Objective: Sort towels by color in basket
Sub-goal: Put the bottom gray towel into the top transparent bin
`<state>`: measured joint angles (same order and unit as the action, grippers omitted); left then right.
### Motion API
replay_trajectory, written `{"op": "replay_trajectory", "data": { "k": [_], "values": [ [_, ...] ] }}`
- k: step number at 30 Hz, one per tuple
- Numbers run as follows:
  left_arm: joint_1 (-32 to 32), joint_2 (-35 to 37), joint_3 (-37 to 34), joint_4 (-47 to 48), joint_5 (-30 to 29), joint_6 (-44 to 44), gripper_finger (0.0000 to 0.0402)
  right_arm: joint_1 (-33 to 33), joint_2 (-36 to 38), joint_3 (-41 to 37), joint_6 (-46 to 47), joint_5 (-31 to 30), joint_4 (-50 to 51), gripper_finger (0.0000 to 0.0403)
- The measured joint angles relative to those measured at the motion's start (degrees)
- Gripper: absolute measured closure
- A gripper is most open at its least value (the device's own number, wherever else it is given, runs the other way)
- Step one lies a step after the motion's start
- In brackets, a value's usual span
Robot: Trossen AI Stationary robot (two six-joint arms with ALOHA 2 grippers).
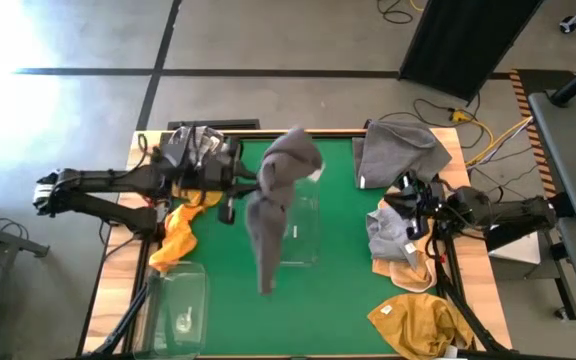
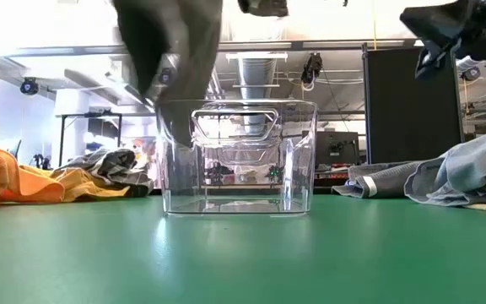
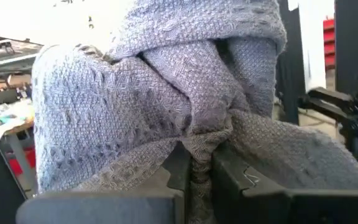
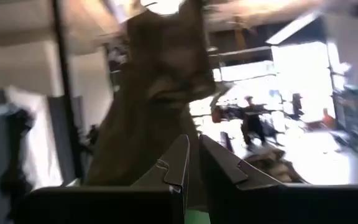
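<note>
My left gripper (image 1: 240, 188) is shut on a dark grey towel (image 1: 276, 195). The towel hangs in the air over the clear basket (image 1: 306, 232) in the middle of the green table; in the low view the towel (image 2: 174, 59) reaches down at the near-left rim of that basket (image 2: 239, 160). My right gripper (image 1: 409, 208) is shut and empty, raised above a grey towel heap (image 1: 390, 236) at the table's right side. An orange towel (image 1: 178, 232) lies at the left, a mustard one (image 1: 420, 322) at the near right, and another grey one (image 1: 400, 150) at the far right. My left gripper pinches a bunched fold of the grey towel (image 3: 194, 146) between its two fingers (image 3: 178, 169), several layers gathered together. The fingers come roughly level from the table's left. The towel is lifted clear of the table; it bulges over the fingers and hangs slack below them.
A second clear basket (image 1: 180, 300) stands at the table's near left corner. Cables and a dark screen lie beyond the far right edge. Bare green table (image 1: 338, 310) stretches between the middle basket and the near edge.
</note>
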<state>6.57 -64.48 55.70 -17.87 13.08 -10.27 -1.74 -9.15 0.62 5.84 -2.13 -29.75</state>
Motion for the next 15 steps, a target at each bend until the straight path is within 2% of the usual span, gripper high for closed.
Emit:
{"op": "replay_trajectory", "data": {
  "k": [7, 11, 15],
  "values": [
    [4.6, -8.7, 11.2, 0.4, 10.5, 3.1, 0.0385, -0.1, -12.6, 0.3, -4.1, 0.6, -13.0, 0.0359],
    [4.6, -11.2, 12.1, 0.6, 10.3, 1.4, 0.0385, -0.1, -18.7, 5.7, -6.0, 0.6, -12.9, 0.0309],
    [4.5, -12.6, 7.9, -2.1, 5.7, 1.2, 0.0385, -0.1, -25.0, 13.0, -9.1, -2.0, -9.8, 0.0245]
  ]
}}
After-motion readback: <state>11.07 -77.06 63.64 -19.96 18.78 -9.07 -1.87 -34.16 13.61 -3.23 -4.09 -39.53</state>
